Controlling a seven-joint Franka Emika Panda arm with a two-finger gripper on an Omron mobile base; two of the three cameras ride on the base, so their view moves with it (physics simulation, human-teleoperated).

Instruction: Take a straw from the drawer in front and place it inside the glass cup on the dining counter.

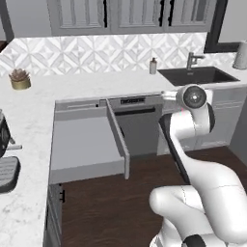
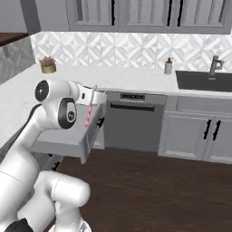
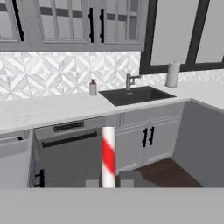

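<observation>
I have the straw (image 3: 108,156) in the pincer (image 3: 108,183), which is closed tight near its upper end; in the hand view it stands straight up between the two tips, red and white striped. In the right base view the same straw (image 2: 90,108) shows as a thin pink stick held upright at the hand, above the near corner of the open drawer (image 2: 63,145) and clear of it. I judge it very light and fairly stiff but easy to crush or bend, and smooth enough to slide or pivot in a hard pinch, so the hold high on the shaft suits me: it leaves a long free end to lead into a cup.

The drawer (image 1: 84,144) stands pulled out under the white marble surface (image 1: 29,116), its grey inside bare as far as I can see. Beside it is a dark dishwasher front (image 1: 140,128), and further along the surface a dark sink (image 3: 135,95) with a tap (image 3: 130,81) and a small soap bottle (image 3: 92,88). A little potted plant (image 1: 20,79) sits far left. I cannot pick out the glass cup from here, so I judge that finding it comes next.
</observation>
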